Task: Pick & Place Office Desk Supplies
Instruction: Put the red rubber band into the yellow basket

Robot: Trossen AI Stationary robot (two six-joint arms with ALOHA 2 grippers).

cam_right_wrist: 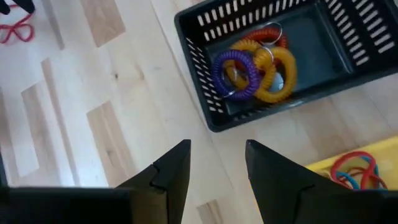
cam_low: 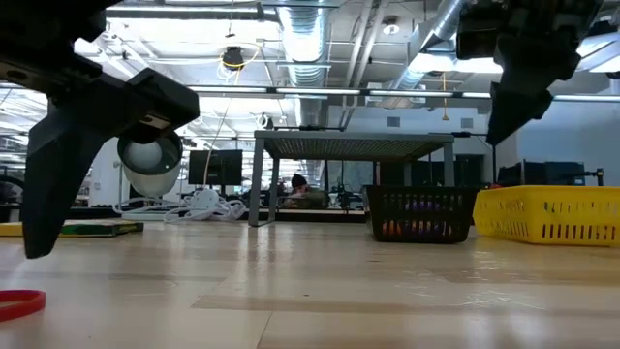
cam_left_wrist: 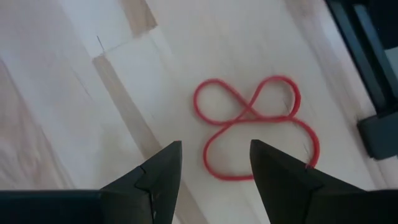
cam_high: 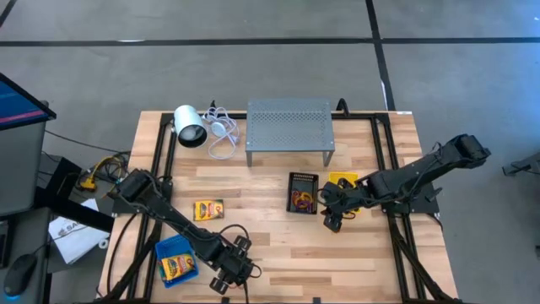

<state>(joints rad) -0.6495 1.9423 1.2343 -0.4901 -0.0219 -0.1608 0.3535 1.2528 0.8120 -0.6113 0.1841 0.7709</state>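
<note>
Partly done, judging by the bins. Black bin (cam_right_wrist: 273,62), centre of the high view, already holding purple, yellow and red coils; yellow bin (cam_right_wrist: 360,169) right beside it holding red and blue bands; blue bin (cam_high: 175,258), lower left, holding one crayon box. Still left: second crayon box (cam_high: 207,209) on the bare table, and a red band (cam_left_wrist: 255,127). Left gripper (cam_left_wrist: 214,163) parted, empty, hanging just over that band. Right gripper (cam_right_wrist: 217,163) parted, empty, beside the black bin.

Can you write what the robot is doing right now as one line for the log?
left pincer: open, empty, over red rubber band | right pincer: open, empty, beside black bin
</note>
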